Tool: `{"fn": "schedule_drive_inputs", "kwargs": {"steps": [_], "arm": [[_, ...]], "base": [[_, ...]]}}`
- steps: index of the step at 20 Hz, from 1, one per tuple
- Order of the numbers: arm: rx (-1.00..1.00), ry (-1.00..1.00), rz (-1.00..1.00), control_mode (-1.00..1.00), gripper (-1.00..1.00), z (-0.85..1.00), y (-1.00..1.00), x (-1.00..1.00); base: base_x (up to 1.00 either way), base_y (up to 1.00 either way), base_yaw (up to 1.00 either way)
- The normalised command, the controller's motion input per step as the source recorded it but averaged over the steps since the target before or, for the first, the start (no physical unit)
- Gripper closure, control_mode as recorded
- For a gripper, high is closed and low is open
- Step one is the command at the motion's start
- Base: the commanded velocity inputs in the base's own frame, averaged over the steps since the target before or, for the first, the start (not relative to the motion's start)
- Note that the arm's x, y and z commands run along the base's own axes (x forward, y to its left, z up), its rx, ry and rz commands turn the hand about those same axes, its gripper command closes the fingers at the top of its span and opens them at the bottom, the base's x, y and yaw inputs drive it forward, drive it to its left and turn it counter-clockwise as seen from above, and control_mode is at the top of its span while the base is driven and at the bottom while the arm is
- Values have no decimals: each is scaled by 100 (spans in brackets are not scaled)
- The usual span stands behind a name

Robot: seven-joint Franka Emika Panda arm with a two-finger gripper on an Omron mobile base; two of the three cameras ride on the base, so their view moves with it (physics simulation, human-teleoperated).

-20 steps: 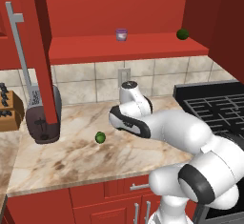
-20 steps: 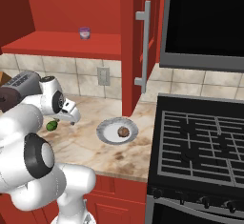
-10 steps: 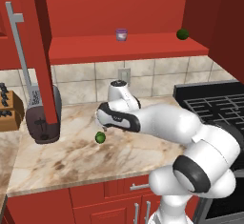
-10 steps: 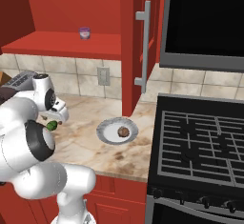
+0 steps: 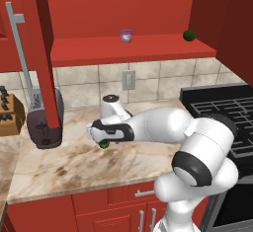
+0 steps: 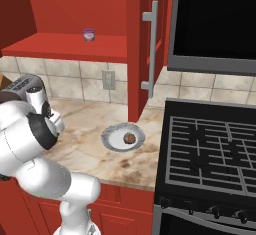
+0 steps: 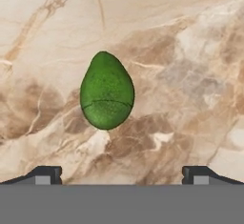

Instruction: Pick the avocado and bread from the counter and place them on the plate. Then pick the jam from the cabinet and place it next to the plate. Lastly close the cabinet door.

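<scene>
Pincer [image 7: 122,174] now lower, over avocado [image 7: 106,90]

Green avocado [image 7: 106,90] flat on counter [image 7: 190,51]
</scene>
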Motion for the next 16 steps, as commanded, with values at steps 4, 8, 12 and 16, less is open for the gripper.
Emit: {"fn": "schedule_drive_inputs", "kwargs": {"steps": [4,8,12,16], "arm": [[0,0,0,-100,-100,-7,8,41],[0,0,0,-100,-100,0,0,36],[0,0,0,-100,-100,0,6,26],[0,0,0,-100,-100,-7,21,7]], "base": [[0,0,0],[0,0,0],[0,0,0],[0,0,0]]}}
